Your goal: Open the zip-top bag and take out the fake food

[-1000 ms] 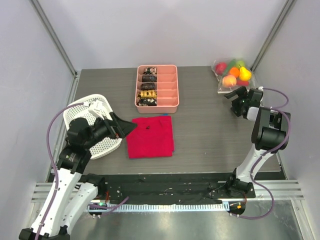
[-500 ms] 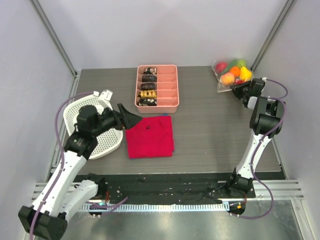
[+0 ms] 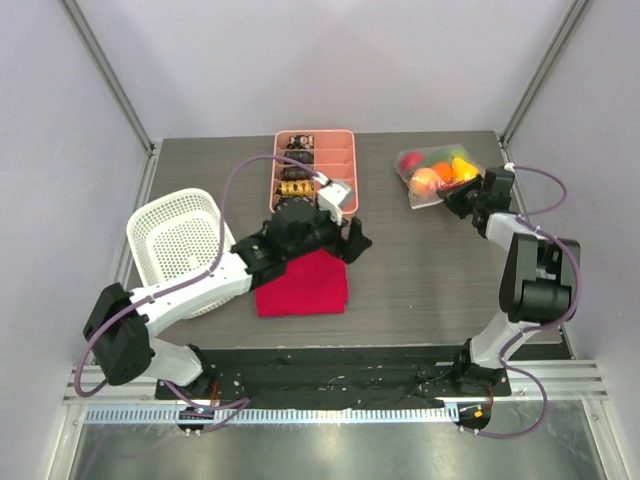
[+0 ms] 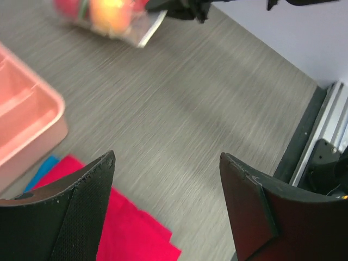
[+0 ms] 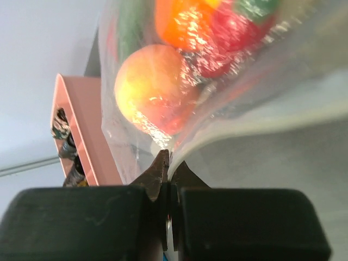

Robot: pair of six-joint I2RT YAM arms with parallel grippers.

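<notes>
The zip-top bag (image 3: 424,196) lies at the back right of the table, with the fake food (image 3: 441,170) inside it. In the right wrist view a peach (image 5: 152,89), an orange (image 5: 179,22) and a red piece (image 5: 234,27) press against the clear plastic (image 5: 261,103). My right gripper (image 3: 453,196) (image 5: 172,162) is shut on the bag's near edge. My left gripper (image 3: 357,247) (image 4: 167,157) hangs open over bare table just right of the red cloth, nothing between its fingers. From the left wrist, the bag (image 4: 109,16) shows blurred far ahead.
A pink divided tray (image 3: 316,213) (image 4: 32,130) with dark and gold pieces stands at the back middle. A red cloth (image 3: 300,285) (image 4: 130,228) lies in front of it. A white lattice basket (image 3: 150,215) sits at the left.
My right gripper shut on the bag's edge and pulled the bag left, out of the back right corner. My left arm swung from the basket to the middle of the table.
</notes>
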